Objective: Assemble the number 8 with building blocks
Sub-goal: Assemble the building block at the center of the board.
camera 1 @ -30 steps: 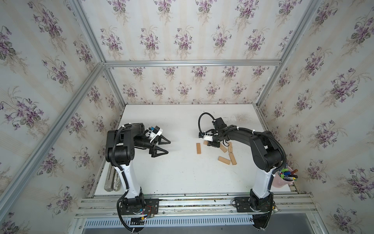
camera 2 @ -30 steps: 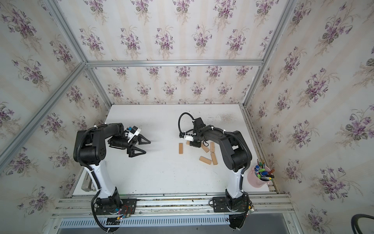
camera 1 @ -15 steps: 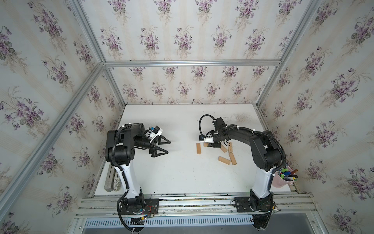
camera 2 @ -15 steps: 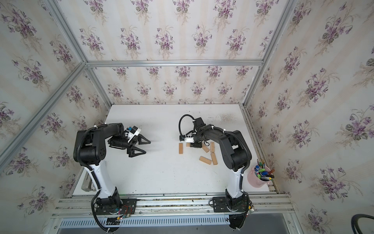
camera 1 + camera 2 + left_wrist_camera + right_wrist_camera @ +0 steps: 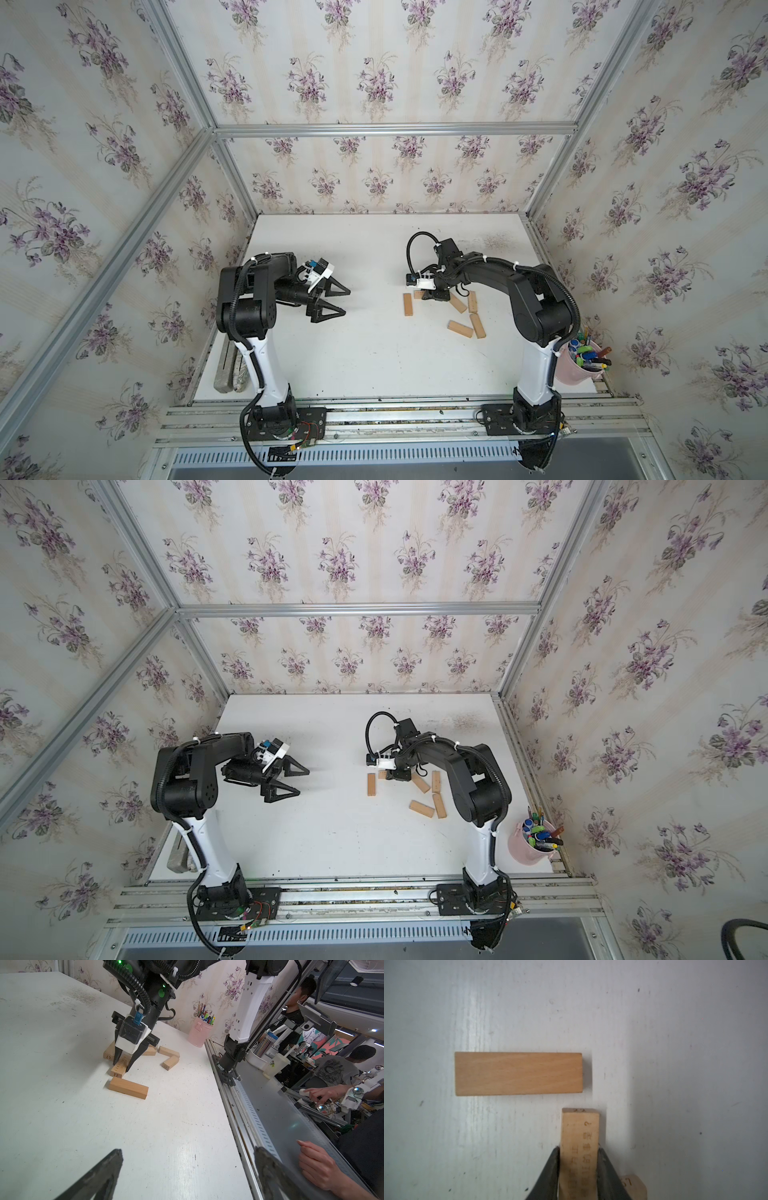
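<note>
**Top views:** The plain block (image 5: 408,304) lies flat on the table (image 5: 374,365) and is taken as the reference. The right gripper (image 5: 435,296) is lowered just beside it, on the side toward the pink pen cup (image 5: 575,370). Its jaws are hidden from here. Only the end of a printed block (image 5: 419,294) is seen under it. Four loose blocks (image 5: 460,329) are scattered further from the plain block, cup side, none aligned. The left gripper (image 5: 347,301) is held well apart from the plain block, on the side away from the cup, with jaws spread and nothing carried.

**Left wrist view:** The right gripper (image 5: 121,1067) is clamped on the printed block (image 5: 118,1071). Whether that block rests on the table or just off it cannot be told. A block marked 67 (image 5: 109,1054) is seen just behind it.

**Right wrist view:** The fingers (image 5: 548,1176) are pressed against both long sides of the printed block (image 5: 579,1132). Its end is set at right angles to the plain block (image 5: 518,1073), near that block's end. A narrow gap is left and nothing touches.

**Progress:** Judged early. One segment is laid and a second is being placed as a corner. No square is closed. Five blocks are left to be fetched and set.
</note>
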`<state>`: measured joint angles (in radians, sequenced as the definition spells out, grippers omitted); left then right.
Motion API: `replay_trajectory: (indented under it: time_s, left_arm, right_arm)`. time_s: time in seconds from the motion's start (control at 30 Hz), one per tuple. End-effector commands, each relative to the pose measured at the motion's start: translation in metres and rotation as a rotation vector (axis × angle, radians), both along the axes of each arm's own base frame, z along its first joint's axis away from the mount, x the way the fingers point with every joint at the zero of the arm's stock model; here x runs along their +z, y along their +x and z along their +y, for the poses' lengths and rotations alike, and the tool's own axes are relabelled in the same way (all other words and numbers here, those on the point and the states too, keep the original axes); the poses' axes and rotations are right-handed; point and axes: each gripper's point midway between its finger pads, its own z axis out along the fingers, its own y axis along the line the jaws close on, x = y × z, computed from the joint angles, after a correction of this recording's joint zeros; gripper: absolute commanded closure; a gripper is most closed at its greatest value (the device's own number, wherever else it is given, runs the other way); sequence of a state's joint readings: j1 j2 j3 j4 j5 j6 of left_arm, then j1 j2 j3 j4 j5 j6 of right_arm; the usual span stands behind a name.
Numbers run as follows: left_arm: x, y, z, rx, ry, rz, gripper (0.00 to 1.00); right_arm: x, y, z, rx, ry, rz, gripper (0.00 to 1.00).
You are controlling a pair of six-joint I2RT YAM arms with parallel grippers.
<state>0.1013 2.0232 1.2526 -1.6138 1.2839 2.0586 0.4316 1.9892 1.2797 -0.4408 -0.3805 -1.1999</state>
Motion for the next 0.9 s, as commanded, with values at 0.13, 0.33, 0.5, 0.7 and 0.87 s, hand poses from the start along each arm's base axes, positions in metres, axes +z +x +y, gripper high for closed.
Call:
replay_trajectory:
  time_s: [0.13, 0.33, 0.5, 0.7, 0.87]
  left_arm:
    - [0.0185, -0.0104, -0.0011, -0.055, -0.071, -0.21, 0.0]
    - [0.0183, -0.0103, -0.0011, -0.055, -0.071, -0.21, 0.01]
    - [0.0183, -0.0103, -0.0009, -0.054, -0.071, -0.209, 0.0]
    - [0.0184, -0.0102, -0.001, -0.054, -0.071, -0.21, 0.0]
    - [0.0184, -0.0102, -0.0009, -0.054, -0.07, -0.21, 0.0]
  right_arm:
    - [-0.0036, -0.0078, 0.0029, 0.024, 0.01, 0.037, 0.71]
    - [-0.0067, -0.0098, 0.0009, 0.038, -0.001, 0.036, 0.69]
    - [-0.0068, -0.0108, 0.0031, 0.045, 0.009, 0.045, 0.72]
    - [-0.0061, -0.012, 0.0061, 0.054, 0.024, 0.055, 0.78]
    - [-0.0064, -0.0126, 0.0061, 0.056, 0.025, 0.056, 0.75]
